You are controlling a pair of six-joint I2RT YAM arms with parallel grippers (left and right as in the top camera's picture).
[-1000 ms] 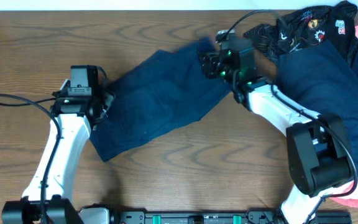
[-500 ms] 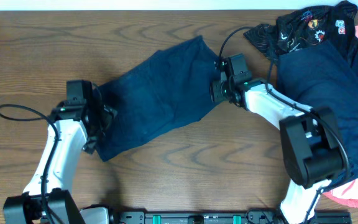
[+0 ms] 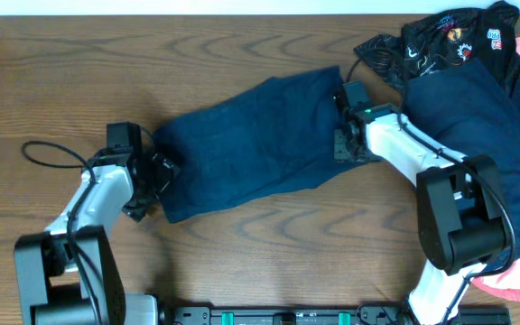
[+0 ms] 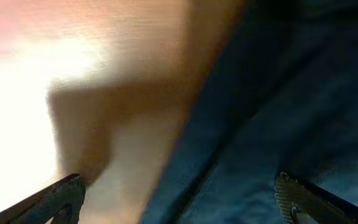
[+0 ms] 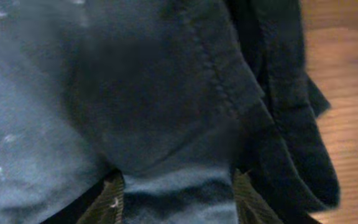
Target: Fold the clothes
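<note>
Several clothes [image 3: 477, 99]: heaped beyond our right gripper [image 3: 342, 146].
Shorts [image 3: 260, 135]: slid rightward, flatter now, stretched between both grippers.
Left gripper [image 3: 156, 173]: fingers spread over the cloth edge.
Right gripper: fabric between fingers; grip unclear.
Meaning: we judge folding can start.

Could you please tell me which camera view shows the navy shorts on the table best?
The overhead view: it shows the navy shorts whole, from end to end. The left wrist view catches only a blurred edge of them, and the right wrist view only a close-up of a seam.
</note>
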